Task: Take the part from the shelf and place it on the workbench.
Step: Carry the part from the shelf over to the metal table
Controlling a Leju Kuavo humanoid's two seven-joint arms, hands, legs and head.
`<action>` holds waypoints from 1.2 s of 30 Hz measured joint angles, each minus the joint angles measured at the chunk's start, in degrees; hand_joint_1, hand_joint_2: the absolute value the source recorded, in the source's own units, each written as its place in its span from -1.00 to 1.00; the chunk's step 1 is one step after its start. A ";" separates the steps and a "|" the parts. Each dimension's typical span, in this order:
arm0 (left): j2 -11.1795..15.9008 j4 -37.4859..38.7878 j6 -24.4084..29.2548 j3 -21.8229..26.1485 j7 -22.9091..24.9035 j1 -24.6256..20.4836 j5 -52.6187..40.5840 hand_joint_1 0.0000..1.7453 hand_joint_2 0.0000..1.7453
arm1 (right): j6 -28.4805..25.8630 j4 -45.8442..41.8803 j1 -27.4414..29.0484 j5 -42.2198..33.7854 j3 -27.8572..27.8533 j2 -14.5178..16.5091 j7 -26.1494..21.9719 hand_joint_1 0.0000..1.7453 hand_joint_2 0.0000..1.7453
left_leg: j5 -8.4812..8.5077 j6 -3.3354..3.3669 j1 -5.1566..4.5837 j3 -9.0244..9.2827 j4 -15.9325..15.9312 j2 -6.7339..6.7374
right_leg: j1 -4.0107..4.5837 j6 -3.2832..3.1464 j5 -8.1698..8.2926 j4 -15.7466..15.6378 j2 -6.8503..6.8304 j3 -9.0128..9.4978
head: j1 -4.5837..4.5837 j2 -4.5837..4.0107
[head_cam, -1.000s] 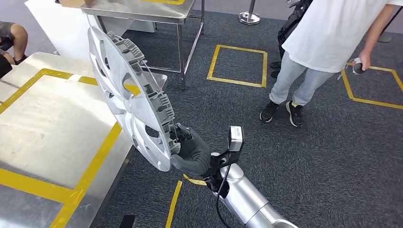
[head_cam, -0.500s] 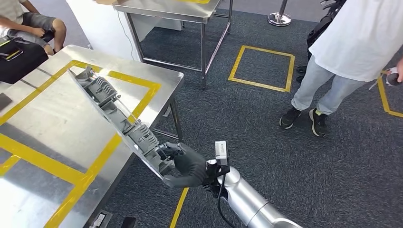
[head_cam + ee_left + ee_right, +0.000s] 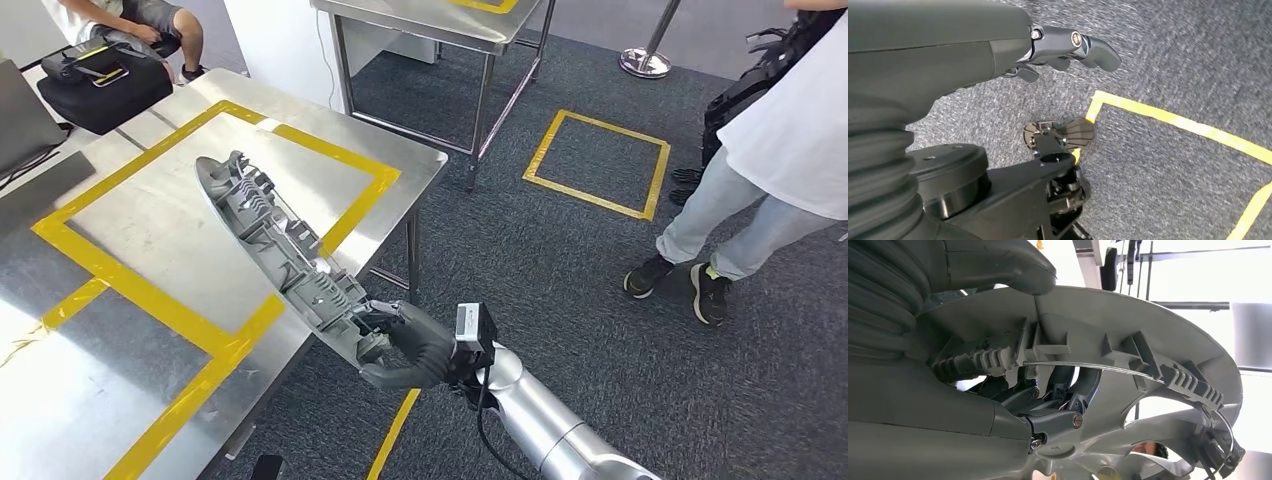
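The right hand (image 3: 405, 345) grips the grey wheel cover (image 3: 280, 265) by its lower rim, thumb on one face and fingers hooked through an opening on the ribbed back. The cover is tilted steeply and held in the air above the desk (image 3: 150, 250), over the corner marked with yellow tape; I cannot tell whether its far edge touches the steel. The left hand (image 3: 1068, 47) hangs over the carpet, fingers loosely apart, holding nothing. At two o'clock a person (image 3: 760, 170) in pale jeans stands.
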 joint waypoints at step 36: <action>-0.05 0.00 -0.62 0.02 -0.37 0.45 1.35 -1.00 1.00 | -24.19 3.57 -0.34 17.92 -4.91 -4.72 1.14 1.00 1.00 | -1.03 -1.29 -0.45 0.66 0.29 2.05 | 0.25 -1.19 7.92 -16.85 -1.17 7.51 | -0.54 0.00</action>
